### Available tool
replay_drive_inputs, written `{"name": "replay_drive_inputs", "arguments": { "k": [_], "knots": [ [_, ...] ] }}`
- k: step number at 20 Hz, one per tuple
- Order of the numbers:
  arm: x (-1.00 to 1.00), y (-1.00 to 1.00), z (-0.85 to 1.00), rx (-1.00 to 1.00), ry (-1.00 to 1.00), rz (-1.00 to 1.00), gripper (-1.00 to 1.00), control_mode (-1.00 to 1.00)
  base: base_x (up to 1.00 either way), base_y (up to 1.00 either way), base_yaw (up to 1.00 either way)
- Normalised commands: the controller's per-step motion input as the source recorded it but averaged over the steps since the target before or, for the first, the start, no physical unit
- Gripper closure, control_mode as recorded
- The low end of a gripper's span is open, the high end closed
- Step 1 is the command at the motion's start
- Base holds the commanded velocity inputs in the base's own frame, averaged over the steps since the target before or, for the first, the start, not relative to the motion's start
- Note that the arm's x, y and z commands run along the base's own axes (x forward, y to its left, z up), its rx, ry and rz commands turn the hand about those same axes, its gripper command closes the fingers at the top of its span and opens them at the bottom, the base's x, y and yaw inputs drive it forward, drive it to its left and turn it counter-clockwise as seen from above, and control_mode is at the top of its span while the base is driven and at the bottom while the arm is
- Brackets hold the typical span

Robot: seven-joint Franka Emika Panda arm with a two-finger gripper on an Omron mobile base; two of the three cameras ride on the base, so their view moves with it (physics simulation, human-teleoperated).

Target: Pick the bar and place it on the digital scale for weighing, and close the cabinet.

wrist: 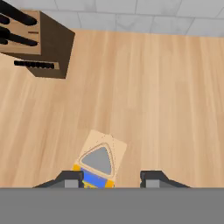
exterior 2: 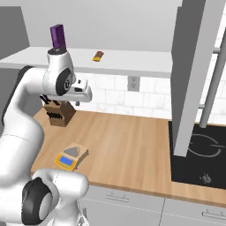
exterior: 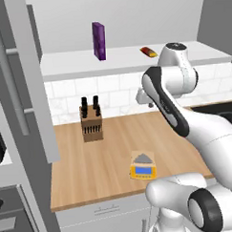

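Red wrapper, orange-yellow ends: the bar (exterior: 148, 51) lies flat on the white shelf (exterior: 125, 60) inside the open cabinet (exterior 2: 194, 75), well right of the tall purple box (exterior: 99, 40) and apart from it. You see it again in the right base view (exterior 2: 98, 56), small and slanted. Its long axis runs diagonally across the shelf, not square to the shelf edge, so you will likely need to turn the wrist to close across the short width.

Your gripper (wrist: 109, 178) is nowhere near it: the hand looks down at the wood counter (wrist: 175, 96), so the bar is up and behind the line of sight, well above the jaws. Expect a big lift and re-aim first. The two dark fingertips (wrist: 72, 179) stand apart with nothing between them, jaws open and empty.

The scale (wrist: 98, 164) sits right below the hand, yellow-orange body, grey plate, blue display at the front, top bare. In the left base view it (exterior: 143, 166) sits near the counter's front edge. The knife block (exterior: 91, 123), brown wood with black handles, stands back by the tiled wall, well apart from it. The cabinet door, flat matte grey with a long bar handle (exterior 2: 212, 84), hangs open over the black cooktop (exterior 2: 198, 159)
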Motion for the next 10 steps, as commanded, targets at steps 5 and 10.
{"name": "replay_drive_inputs", "arguments": {
  "k": [5,10],
  "knots": [
    [-0.53,0.0,0.0,0.0,-0.01,0.01,-1.0,-1.0,0.0,0.0,0.0],
    [-0.61,0.08,-0.01,0.0,-0.02,0.08,-1.0,-1.0,0.0,0.0,0.0]
  ]
}}
